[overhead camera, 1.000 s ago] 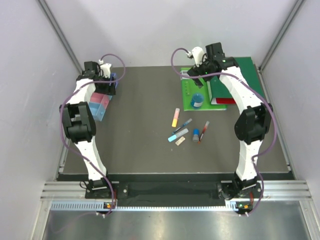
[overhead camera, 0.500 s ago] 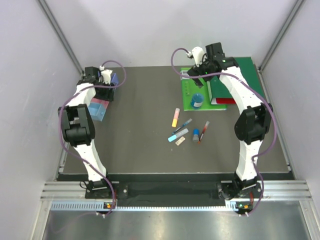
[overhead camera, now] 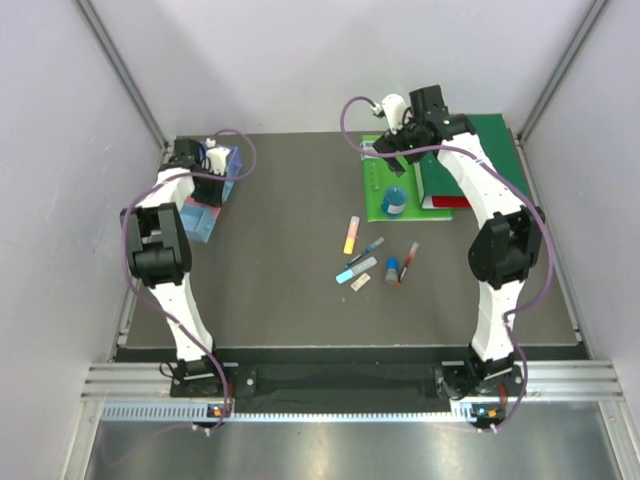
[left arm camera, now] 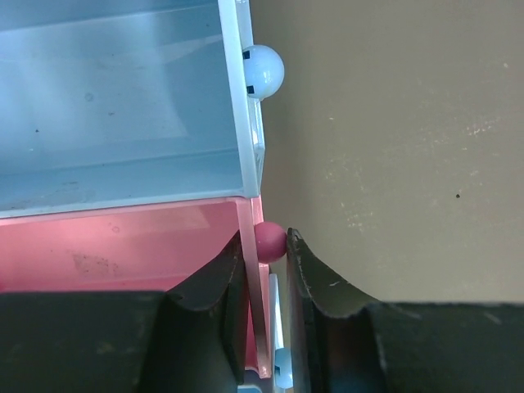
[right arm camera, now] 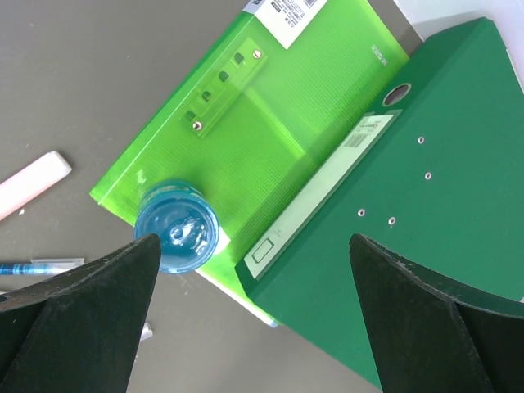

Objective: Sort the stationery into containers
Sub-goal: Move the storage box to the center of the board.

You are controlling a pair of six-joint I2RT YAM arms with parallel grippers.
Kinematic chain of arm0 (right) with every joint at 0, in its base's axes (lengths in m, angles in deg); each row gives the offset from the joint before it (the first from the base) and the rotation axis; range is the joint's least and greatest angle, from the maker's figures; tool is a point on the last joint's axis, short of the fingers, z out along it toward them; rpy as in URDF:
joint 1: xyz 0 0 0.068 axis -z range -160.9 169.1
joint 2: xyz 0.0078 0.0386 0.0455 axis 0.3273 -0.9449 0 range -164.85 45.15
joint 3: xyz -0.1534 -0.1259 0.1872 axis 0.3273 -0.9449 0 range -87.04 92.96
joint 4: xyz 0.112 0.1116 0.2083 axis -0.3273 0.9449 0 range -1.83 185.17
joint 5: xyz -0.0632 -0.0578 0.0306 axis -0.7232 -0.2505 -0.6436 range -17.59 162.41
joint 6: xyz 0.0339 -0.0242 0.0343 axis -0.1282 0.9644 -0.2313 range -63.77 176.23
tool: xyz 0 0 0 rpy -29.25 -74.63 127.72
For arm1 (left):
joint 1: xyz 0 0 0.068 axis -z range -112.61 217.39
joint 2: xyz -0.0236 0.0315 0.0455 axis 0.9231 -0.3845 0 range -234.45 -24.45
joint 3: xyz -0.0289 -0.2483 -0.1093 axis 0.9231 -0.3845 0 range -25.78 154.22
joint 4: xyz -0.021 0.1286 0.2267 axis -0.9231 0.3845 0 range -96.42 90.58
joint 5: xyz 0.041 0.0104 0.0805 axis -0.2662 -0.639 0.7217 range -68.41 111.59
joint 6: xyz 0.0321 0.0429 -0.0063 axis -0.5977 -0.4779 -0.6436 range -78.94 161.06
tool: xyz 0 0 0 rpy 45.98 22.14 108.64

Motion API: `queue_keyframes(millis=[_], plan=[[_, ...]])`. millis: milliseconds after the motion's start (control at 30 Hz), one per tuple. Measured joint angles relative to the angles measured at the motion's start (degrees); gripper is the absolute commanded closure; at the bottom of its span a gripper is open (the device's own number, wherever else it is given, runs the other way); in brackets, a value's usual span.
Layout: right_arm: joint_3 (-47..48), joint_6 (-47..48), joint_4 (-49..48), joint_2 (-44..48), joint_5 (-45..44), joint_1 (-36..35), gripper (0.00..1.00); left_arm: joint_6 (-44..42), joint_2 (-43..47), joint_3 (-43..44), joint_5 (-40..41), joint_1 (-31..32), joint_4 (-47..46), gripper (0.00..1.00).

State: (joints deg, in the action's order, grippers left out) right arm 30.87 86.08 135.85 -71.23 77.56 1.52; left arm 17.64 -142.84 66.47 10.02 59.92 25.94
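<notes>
1. Stationery lies loose mid-table; the round blue cup sits on the light green folder.
2. Left gripper, far left: jaws narrow, astride the wall of the pink bin; whether they clamp it, I cannot tell.
3. Right gripper gapes empty above the folder.

A matte dark grey table sits between plain pale lilac walls at back and sides. Slanting aluminium posts mark the rear corners; a ribbed aluminium rail runs along the near edge
</notes>
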Motion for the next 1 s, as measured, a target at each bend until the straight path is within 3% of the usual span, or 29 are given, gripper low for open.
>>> queue_keyframes(millis=[33,100,567,1000], plan=[[-0.02,0.0,0.07,0.0,0.0,0.0,0.0,-0.37,0.0,0.0,-0.15,0.04,0.0,0.94],[0.0,-0.02,0.13,0.0,-0.09,-0.02,0.0,-1.07,-0.02,0.0,-0.28,0.15,0.0,1.0],[-3.65,-0.66,-1.25,1.25,-2.67,-0.04,0.0,-16.61,0.66,-1.16,-7.58,5.42,1.27,1.0],[-5.11,-1.55,-1.9,2.64,-4.04,-0.02,0.0,-42.29,1.6,-1.51,-17.62,9.7,12.46,0.97]])
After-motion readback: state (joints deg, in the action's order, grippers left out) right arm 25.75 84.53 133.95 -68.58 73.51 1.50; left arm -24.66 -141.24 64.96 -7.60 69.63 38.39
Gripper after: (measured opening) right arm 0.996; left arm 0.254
